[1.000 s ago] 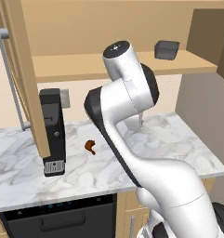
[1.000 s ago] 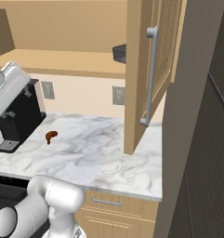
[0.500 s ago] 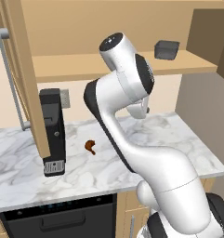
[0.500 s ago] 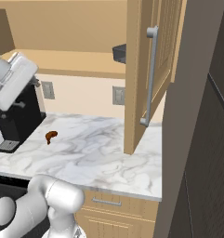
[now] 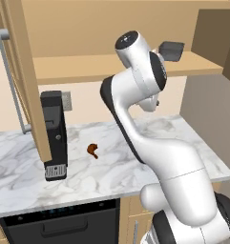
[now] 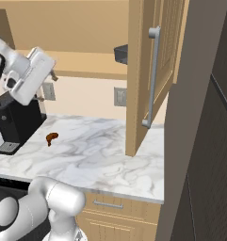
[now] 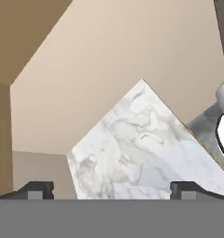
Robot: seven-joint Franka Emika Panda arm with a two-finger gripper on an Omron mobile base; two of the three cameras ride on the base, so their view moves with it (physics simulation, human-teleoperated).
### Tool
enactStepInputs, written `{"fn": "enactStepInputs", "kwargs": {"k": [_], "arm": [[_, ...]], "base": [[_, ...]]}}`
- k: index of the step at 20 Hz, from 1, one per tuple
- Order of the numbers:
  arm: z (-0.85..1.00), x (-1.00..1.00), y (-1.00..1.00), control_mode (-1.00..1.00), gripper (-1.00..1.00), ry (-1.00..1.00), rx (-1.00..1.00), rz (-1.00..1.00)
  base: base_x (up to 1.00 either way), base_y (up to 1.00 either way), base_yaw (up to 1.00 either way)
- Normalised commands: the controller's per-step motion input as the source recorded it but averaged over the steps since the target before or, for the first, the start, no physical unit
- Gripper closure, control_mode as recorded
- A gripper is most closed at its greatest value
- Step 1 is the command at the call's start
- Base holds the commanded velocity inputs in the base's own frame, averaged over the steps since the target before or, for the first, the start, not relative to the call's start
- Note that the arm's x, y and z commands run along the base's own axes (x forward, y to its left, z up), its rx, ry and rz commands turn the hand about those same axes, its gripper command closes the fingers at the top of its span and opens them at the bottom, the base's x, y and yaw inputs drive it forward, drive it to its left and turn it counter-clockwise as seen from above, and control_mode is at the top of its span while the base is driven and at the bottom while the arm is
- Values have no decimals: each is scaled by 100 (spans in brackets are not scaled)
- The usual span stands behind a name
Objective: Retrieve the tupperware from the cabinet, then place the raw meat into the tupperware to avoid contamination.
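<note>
Holding my gripper [image 7: 111, 189] wide open, empty, looking down at marble counter [image 7: 146, 148]. Tupperware [image 5: 171, 51] sitting on cabinet [image 5: 107, 66] shelf, above and right of my gripper; needing upward reach.

Arm raised high, hand [image 7: 111, 189] empty (fingers wide apart).

Black appliance [image 5: 54, 136] on marble counter [image 5: 135, 167]
</note>
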Motion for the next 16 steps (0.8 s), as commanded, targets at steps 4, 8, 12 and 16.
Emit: {"fn": "enactStepInputs", "kwargs": {"k": [4, 8, 12, 16], "arm": [[10, 38, -23, -100, -100, -22, 0, -5], [22, 31, -22, -100, -100, -23, 0, -3], [37, 35, -24, -100, -100, -16, -1, -1], [22, 41, -21, -100, -100, -10, -1, 0]], "base": [[0, 0, 0], [0, 0, 0], [0, 0, 0], [0, 0, 0]]}}
